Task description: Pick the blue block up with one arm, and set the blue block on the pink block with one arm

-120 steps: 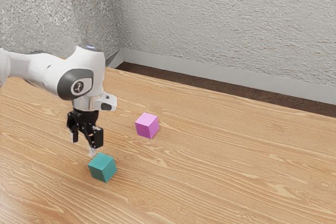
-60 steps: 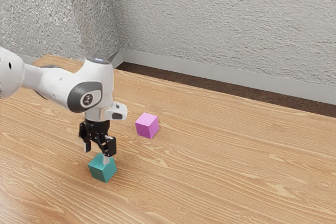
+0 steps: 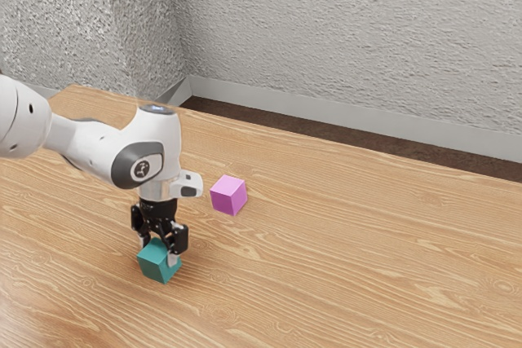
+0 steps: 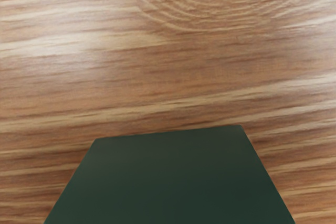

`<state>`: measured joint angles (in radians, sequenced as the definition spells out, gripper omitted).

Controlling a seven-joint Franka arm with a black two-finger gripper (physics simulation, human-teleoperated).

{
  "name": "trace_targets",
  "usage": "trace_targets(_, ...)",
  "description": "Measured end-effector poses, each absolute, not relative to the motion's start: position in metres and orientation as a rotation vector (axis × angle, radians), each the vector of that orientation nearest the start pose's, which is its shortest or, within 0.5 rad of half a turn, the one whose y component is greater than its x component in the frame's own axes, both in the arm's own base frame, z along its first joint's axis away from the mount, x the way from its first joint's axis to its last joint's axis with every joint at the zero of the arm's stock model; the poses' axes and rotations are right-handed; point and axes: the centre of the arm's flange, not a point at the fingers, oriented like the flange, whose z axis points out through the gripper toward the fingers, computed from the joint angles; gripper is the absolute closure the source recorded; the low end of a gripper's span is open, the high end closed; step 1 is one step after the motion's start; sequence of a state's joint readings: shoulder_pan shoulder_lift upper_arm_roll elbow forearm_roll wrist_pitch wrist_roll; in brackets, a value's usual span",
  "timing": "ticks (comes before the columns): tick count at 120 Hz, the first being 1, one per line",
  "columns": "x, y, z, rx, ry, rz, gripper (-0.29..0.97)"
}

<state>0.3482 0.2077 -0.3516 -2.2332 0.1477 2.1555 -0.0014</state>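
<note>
At the exterior view's near left, the gripper (image 3: pixel 161 255) has dropped onto the blue block (image 3: pixel 152 266), which rests on the table (image 3: pixel 342 234); clamped or not, I cannot tell. The pink block (image 3: pixel 228 195) sits apart, farther right. In the wrist view, the blue block (image 4: pixel 168 182) lies just under the hand, so lifting looks next

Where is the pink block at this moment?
In the exterior view, the pink block stands on the wooden table left of centre, apart from the blue block, which lies nearer the camera under the gripper.
</note>
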Motion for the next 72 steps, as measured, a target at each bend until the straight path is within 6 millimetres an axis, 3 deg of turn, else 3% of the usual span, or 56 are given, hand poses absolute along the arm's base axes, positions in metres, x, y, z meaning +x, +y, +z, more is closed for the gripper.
trace_targets(40, 0.517, 0.002, 0.268, -3.071, 0.152, 0.384, 0.30)
trace_targets(53, 0.539, 0.004, 0.288, -3.091, 0.158, 0.315, 0.34)
trace_targets(72, 0.596, 0.006, 0.334, -3.121, 0.179, 0.198, 0.37)
